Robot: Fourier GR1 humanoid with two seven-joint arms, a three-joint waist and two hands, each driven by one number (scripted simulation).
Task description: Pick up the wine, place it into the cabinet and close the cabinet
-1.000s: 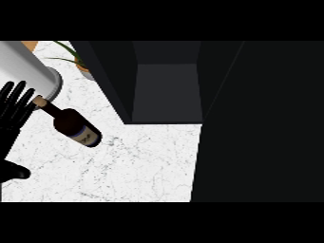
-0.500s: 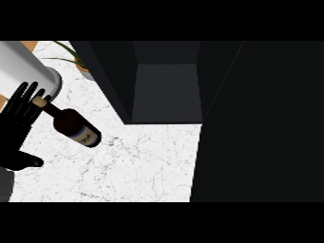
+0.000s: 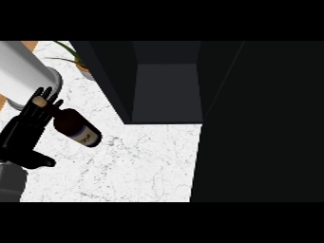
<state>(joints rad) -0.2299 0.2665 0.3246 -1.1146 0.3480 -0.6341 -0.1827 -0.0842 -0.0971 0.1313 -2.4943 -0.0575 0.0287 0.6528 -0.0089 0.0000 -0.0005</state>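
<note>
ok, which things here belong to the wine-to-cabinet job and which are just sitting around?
Job:
- dark glass wine bottle, upright on the counter
- open dark cabinet
- black left hand, fingers bending around the bottle's neck

Lying about:
- white cylinder
- green plant
- white marble counter

Even, bright light falls on the white marble counter (image 3: 136,161) with no glare, while the open cabinet (image 3: 166,90) and everything at the view's right sink into near-black shade, and the dark wine bottle (image 3: 77,128) and black left hand (image 3: 24,135) cast almost no shadow.
</note>
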